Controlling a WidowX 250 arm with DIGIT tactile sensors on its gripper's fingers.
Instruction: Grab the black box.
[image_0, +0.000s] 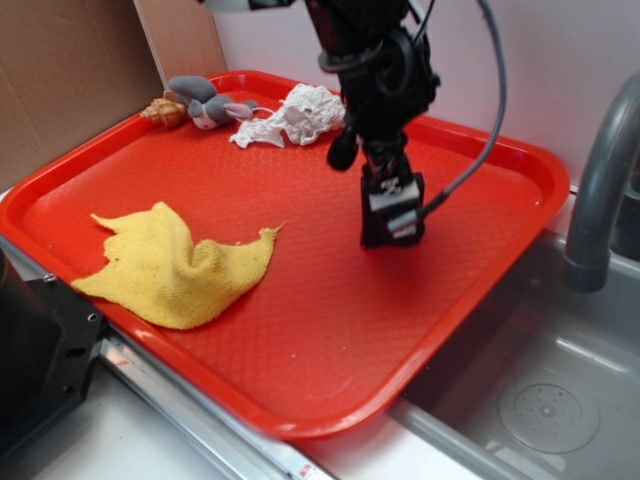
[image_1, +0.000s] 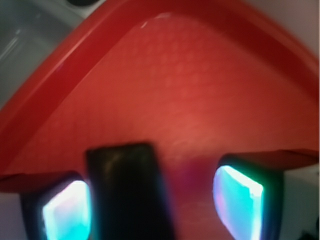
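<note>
My hand (image_1: 152, 202) is low over the red tray (image_0: 300, 330), its pads (image_1: 65, 212) spread wide, with the black box (image_1: 127, 192) between them, nearer the left pad. I judge this the closing step: next I centre slightly and squeeze.

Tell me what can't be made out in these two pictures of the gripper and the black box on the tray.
- Black box: in the exterior view the gripper covers it; no separate outline shows.
- Wrist view: blurred, and the bottom edge cuts off the box, so whether either glowing finger pad touches it is unclear.
- Grey plush toy on the red tray: too small for detail.
</note>
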